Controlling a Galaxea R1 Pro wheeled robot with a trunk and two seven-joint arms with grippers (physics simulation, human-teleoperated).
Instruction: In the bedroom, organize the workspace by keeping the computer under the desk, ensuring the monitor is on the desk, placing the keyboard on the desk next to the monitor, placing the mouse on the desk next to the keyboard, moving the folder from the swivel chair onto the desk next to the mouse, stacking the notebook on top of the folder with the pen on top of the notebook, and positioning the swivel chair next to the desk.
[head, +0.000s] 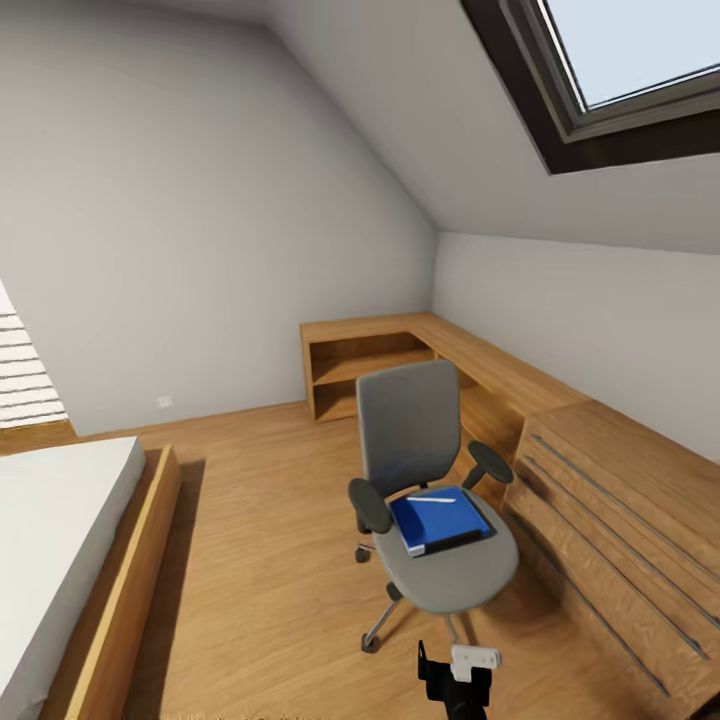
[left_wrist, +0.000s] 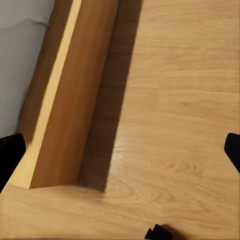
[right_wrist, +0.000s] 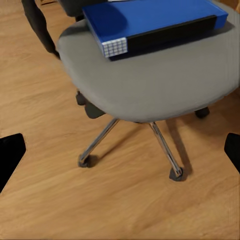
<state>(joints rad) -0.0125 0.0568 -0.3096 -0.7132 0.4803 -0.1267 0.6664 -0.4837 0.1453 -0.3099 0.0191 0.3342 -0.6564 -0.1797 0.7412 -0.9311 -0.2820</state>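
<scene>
The grey swivel chair (head: 412, 430) stands on the plank floor in the middle right of the head view, its seat (right_wrist: 150, 80) close in the right wrist view. The blue folder (head: 438, 520) (right_wrist: 150, 20) lies flat on the seat, and the thin pale pen (head: 432, 498) rests on the folder's far edge. I cannot make out the notebook. The desk, computer, monitor, keyboard and mouse are out of view. My right gripper (head: 458, 682) (right_wrist: 120, 155) hangs open, low in front of the chair's chrome base (right_wrist: 165, 150). My left gripper (left_wrist: 120, 155) is open over bare floor beside the bed frame (left_wrist: 65, 110).
A bed (head: 60, 540) with a white mattress and a wooden frame fills the left. Light oak drawers (head: 610, 520) with long bar handles stand right of the chair. A low oak shelf unit (head: 370, 360) runs along the far corner. Open floor (head: 260, 520) lies between bed and chair.
</scene>
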